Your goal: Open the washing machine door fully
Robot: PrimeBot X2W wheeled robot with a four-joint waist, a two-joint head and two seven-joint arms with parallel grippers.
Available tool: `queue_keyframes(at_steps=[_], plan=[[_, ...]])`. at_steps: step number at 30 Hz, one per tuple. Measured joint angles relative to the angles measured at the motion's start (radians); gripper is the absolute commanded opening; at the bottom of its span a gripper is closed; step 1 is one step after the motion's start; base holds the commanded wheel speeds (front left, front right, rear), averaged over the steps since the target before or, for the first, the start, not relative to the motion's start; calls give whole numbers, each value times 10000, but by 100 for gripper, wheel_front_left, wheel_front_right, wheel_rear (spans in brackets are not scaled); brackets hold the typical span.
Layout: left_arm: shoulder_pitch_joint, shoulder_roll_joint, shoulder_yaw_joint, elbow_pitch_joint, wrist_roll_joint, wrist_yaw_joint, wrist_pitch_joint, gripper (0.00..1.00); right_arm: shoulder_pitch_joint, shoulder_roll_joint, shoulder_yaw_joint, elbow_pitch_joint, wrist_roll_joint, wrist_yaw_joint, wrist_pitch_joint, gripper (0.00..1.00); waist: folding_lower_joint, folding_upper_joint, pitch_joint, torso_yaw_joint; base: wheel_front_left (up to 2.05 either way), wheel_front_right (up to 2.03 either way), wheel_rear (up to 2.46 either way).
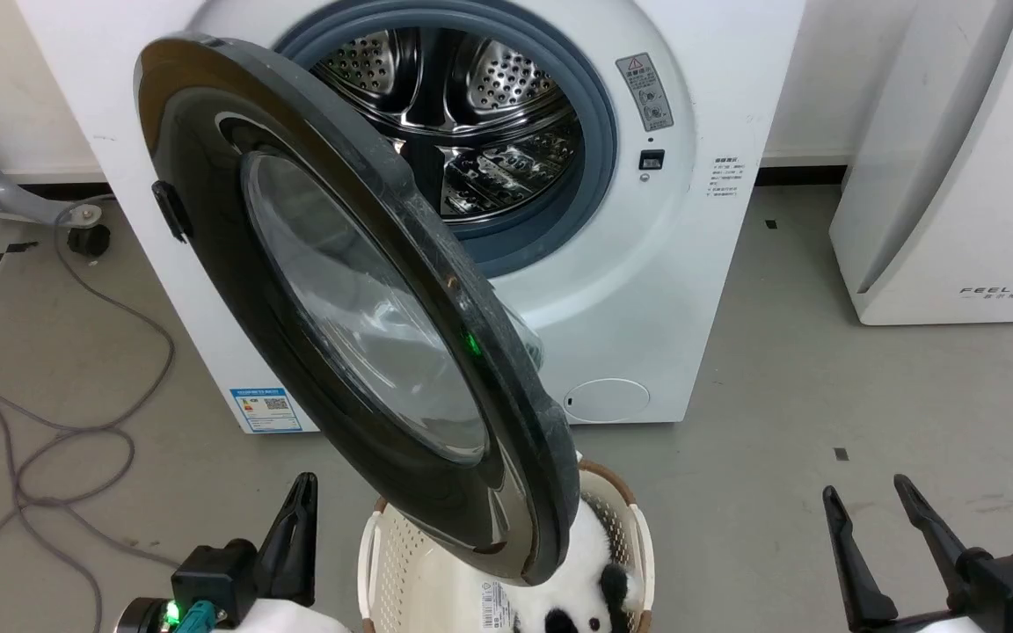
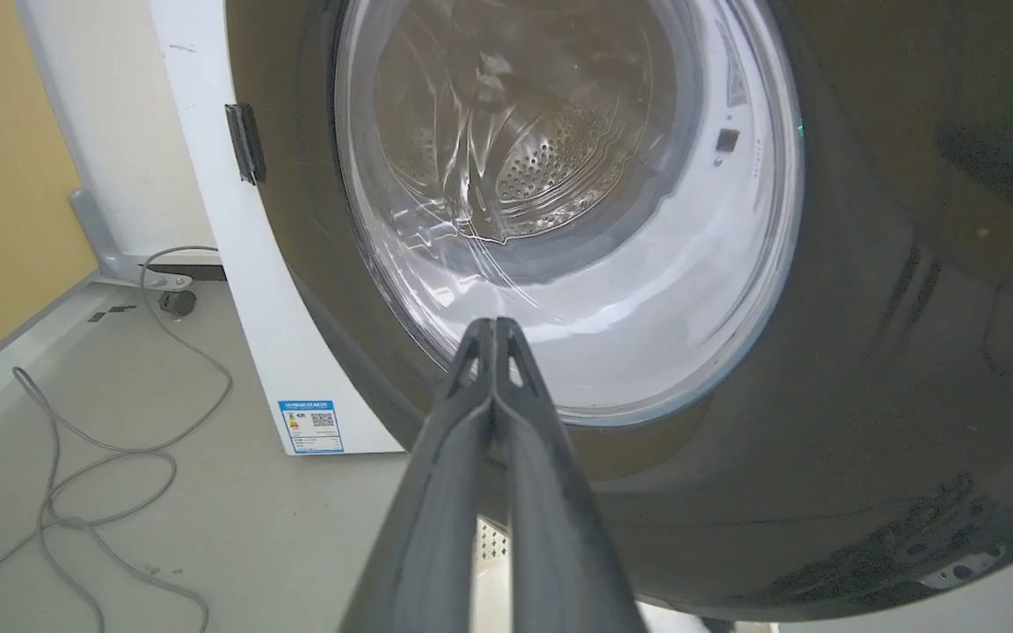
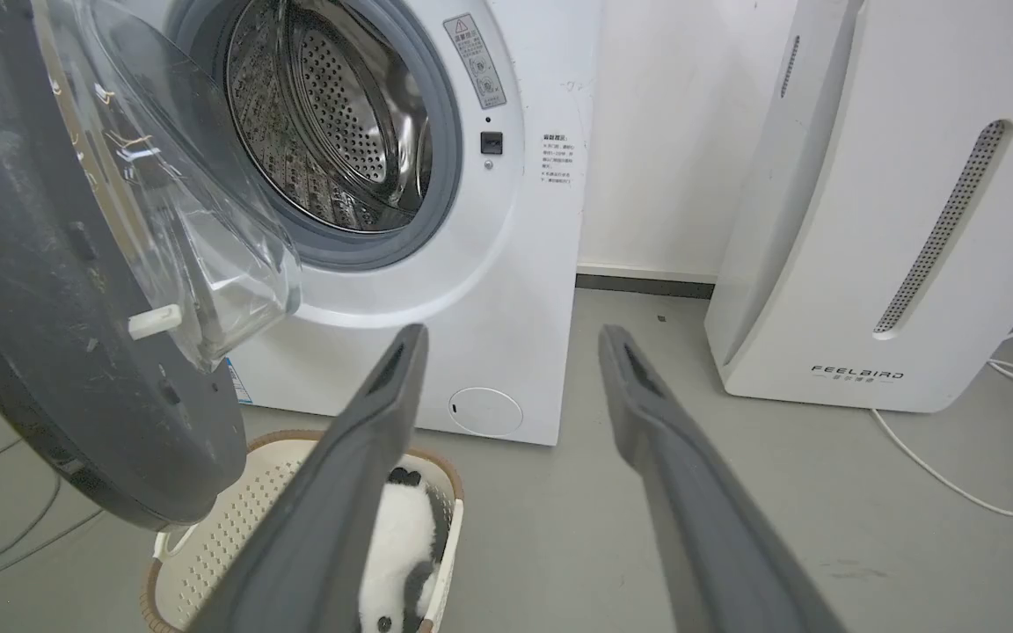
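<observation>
The washing machine (image 1: 647,290) stands ahead with its steel drum (image 1: 471,105) exposed. The washing machine door (image 1: 357,308), glossy black with a bulging glass window, is hinged on the left and stands swung out about halfway. My left gripper (image 1: 302,492) is shut with nothing in it, low at the door's outer face. In the left wrist view its fingertips (image 2: 493,327) point at the lower rim of the window (image 2: 559,176); contact cannot be told. My right gripper (image 1: 867,489) stands open at the lower right, clear of the door (image 3: 14,264). It faces the machine's front (image 3: 506,290).
A white laundry basket (image 1: 372,545) holding a panda plush (image 1: 590,563) sits on the floor right under the door's free edge. The white FEELBIRD appliance (image 1: 955,176) stands to the right. Grey cables (image 1: 76,440) loop over the floor at the left, near a caster (image 1: 89,237).
</observation>
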Motion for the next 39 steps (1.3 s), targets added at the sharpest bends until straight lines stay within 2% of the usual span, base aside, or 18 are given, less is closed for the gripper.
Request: queue_keyframes(at_steps=[4,9,18,24,27,30,34,39], plan=[[-1,2,44,-151,-169,19,188,0,-5,0,-17,50,38,0,-52,100,0,0,-11,7,0,0,0],[-169,54,247,-928,-345,276,637,0,-4,0,-50,84,102,0,-52,100,0,0,-9,60,0,0,0],[-1285,433,489,-3231,-320,589,1609,0,-4,2,-35,127,174,0,-52,100,0,0,31,91,0,0,0],[-2210,483,512,-5104,-96,800,1824,0,-5,2,-40,199,174,0,-54,100,0,0,50,96,0,0,0],[-2742,384,151,-5774,-2,779,1923,0,-5,2,-67,222,174,0,-58,100,0,0,50,116,0,0,0],[-3292,90,-543,-6136,36,554,2048,0,-6,4,-81,242,174,0,-58,100,0,0,49,132,0,0,0],[-3916,-428,-1674,-6159,-10,215,2274,0,-9,4,-79,261,174,0,-56,100,0,0,41,143,0,0,0],[-4368,-763,-3143,-5887,-230,-192,2738,0,-13,6,-75,293,176,0,-54,100,0,0,3,111,0,0,0]])
